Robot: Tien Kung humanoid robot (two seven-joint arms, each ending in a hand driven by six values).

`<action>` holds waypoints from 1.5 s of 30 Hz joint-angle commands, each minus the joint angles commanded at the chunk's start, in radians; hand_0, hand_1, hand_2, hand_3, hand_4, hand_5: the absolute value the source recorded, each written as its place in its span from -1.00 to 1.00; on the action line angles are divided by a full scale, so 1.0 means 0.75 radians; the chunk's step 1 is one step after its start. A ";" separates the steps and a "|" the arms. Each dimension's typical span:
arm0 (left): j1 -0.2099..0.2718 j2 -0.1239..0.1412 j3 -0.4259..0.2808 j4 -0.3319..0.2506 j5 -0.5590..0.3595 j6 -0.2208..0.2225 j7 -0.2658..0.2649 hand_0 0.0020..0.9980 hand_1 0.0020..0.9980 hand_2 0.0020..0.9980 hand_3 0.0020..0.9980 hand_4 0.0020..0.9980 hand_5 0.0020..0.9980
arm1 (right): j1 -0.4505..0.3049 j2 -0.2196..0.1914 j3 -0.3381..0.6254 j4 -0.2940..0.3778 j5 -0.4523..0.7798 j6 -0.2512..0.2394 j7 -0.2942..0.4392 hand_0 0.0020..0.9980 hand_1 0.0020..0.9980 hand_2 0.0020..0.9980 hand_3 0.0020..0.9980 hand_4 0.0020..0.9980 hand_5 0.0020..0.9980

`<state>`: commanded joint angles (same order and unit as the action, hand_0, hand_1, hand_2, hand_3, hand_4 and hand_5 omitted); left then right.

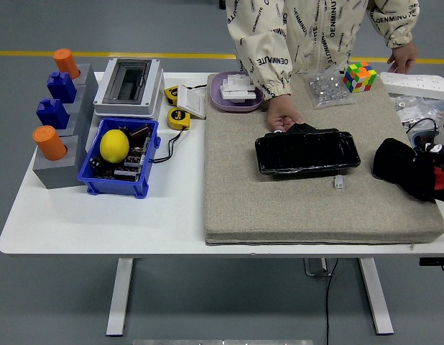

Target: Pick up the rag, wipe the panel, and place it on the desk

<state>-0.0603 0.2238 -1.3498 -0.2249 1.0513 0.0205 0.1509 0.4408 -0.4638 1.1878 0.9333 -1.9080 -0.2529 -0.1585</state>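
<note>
The rag is a black, crumpled heap lying near the right edge of the grey felt mat, well apart from the panel. The panel is a flat, glossy black slab with rounded corners, lying level near the middle of the mat; a small white connector sits just beside its lower right corner. A person's hand rests on the mat touching the panel's upper left edge. The right hand shows only partly at the picture's right edge, against the rag; whether its fingers are clenched or released cannot be told. The near half of the mat lies bare in front of the panel. The white tabletop is bare along its near edge, left of the mat.
</note>
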 joint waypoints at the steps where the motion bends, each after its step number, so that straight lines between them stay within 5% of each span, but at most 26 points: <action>1: 0.000 0.000 0.002 -0.001 -0.001 0.000 0.000 0.21 0.28 0.28 0.12 0.27 -0.11 | -0.002 -0.004 0.001 0.006 -0.001 0.000 0.000 0.06 0.15 0.30 0.36 1.00 0.05; 45: 0.007 0.004 0.010 0.003 0.000 -0.001 0.000 0.21 0.27 0.28 0.12 0.26 -0.10 | 0.006 -0.004 0.048 0.002 -0.006 -0.004 -0.002 0.07 0.15 0.31 0.35 1.00 0.03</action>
<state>-0.0547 0.2271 -1.3420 -0.2224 1.0513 0.0200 0.1513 0.4456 -0.4671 1.2241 0.9350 -1.9123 -0.2558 -0.1598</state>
